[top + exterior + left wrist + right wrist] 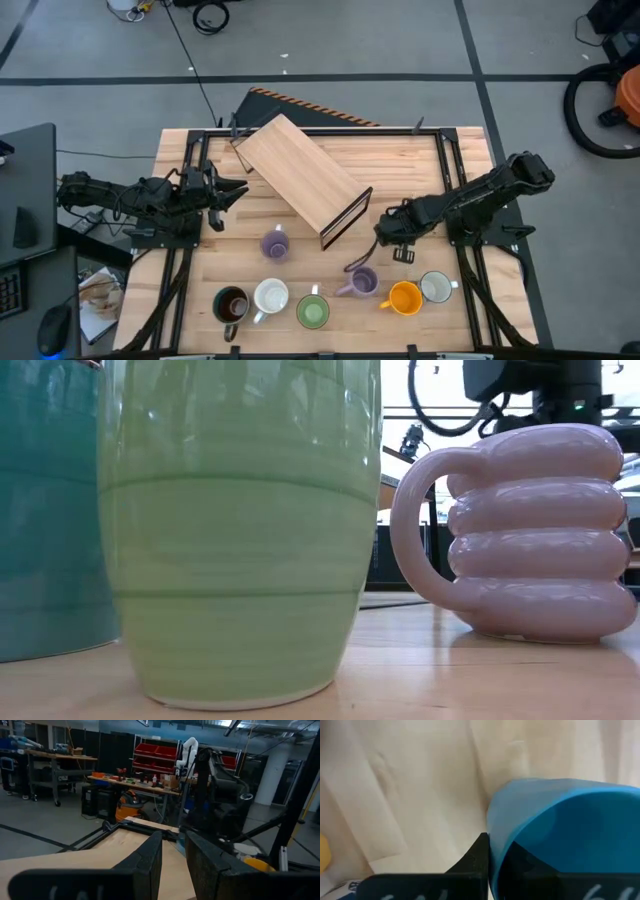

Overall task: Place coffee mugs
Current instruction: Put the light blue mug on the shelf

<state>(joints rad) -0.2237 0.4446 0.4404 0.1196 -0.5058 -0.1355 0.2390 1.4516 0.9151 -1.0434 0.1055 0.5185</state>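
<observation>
Right claw (490, 865) pinching blue mug (570, 830) rim, mug tilted

Seven mugs visible from above on the table, all upright. Front row, left to right: dark brown mug (231, 304), white mug (271, 296), green mug (313, 312), orange mug (404, 298), second white mug (436, 287) touching the orange one. Ribbed lilac mug (361, 283) sits just behind, between green and orange, handle toward the left. Second lilac mug (275, 244) stands alone farther back. Blue mug (565, 835): rim pinched by the right arm's fingers, seen only in its wrist view.
</observation>
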